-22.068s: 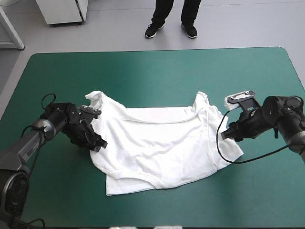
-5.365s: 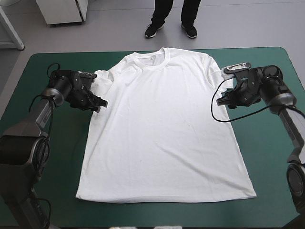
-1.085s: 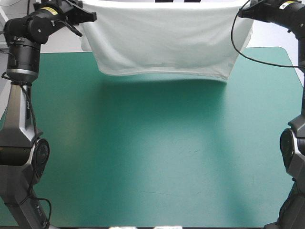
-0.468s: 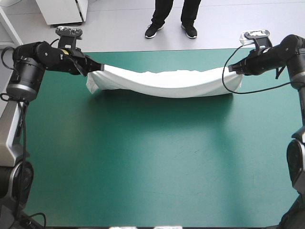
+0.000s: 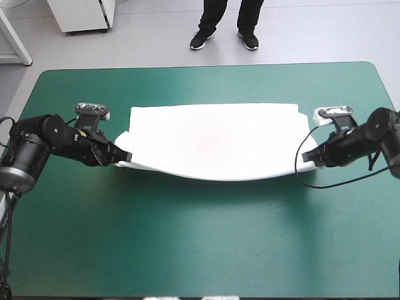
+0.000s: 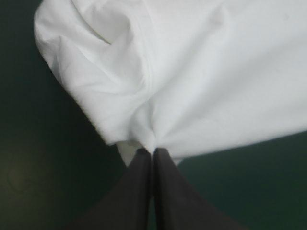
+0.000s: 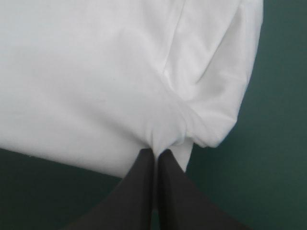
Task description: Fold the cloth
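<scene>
The T-shirt [image 5: 212, 140] is white (plain all over); the table [image 5: 200, 237] cover is solid teal-green; the left end effector [image 5: 127, 156] and right end effector [image 5: 305, 157] are black.

The left arm [image 5: 53, 139] and the right arm [image 5: 375, 132] are raised above the table, reaching inward toward each other. The left gripper [image 6: 152, 152] is pinching the T-shirt [image 5: 212, 140] with its 2 black fingers pressed together; the right gripper [image 7: 156, 153] is clamping the opposite end likewise.
</scene>
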Available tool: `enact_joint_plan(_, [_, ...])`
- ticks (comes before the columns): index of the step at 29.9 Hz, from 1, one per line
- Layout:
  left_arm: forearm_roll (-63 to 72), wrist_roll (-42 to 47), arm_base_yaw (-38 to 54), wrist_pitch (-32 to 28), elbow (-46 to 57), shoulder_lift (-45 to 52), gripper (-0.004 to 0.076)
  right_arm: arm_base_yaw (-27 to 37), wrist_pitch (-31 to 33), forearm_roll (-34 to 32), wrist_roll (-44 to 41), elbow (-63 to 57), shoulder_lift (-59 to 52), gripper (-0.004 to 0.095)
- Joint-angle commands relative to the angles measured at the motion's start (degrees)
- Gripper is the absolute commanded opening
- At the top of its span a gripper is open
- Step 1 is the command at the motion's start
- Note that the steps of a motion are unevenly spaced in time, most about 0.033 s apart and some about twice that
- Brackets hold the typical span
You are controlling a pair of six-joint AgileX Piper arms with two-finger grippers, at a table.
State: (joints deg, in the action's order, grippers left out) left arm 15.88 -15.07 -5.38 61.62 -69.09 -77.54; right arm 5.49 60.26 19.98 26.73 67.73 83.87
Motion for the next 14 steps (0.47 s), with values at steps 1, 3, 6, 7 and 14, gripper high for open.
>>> enact_joint_plan(1, [1.1, 0.1, 0.0, -1.4, 3.7, 4.2, -0.0009, 0.4, -2.4, 0.4, 0.5, -4.2, -3.9, -0.0017])
enact_joint_plan(3, [1.1, 0.1, 0.0, -1.4, 6.9, 4.9, -0.0009, 0.4, -2.8, 0.4, 0.5, -6.8, -4.3, -0.0017])
enact_joint_plan(6, [1.1, -1.0, 0.0, -1.5, 10.7, 5.4, -0.0009, 0.4, -3.0, 0.4, 0.8, -9.8, -4.3, -0.0017])
enact_joint_plan(7, [1.1, -1.0, 0.0, -1.5, 12.0, 5.4, -0.0009, 0.4, -3.0, 0.4, 1.3, -10.8, -4.3, -0.0017])
enact_joint_plan(14, [1.1, -1.0, 0.0, -1.2, 17.7, 5.4, -0.0009, -0.1, -3.4, 0.4, 1.8, -16.4, -4.4, -0.0017])
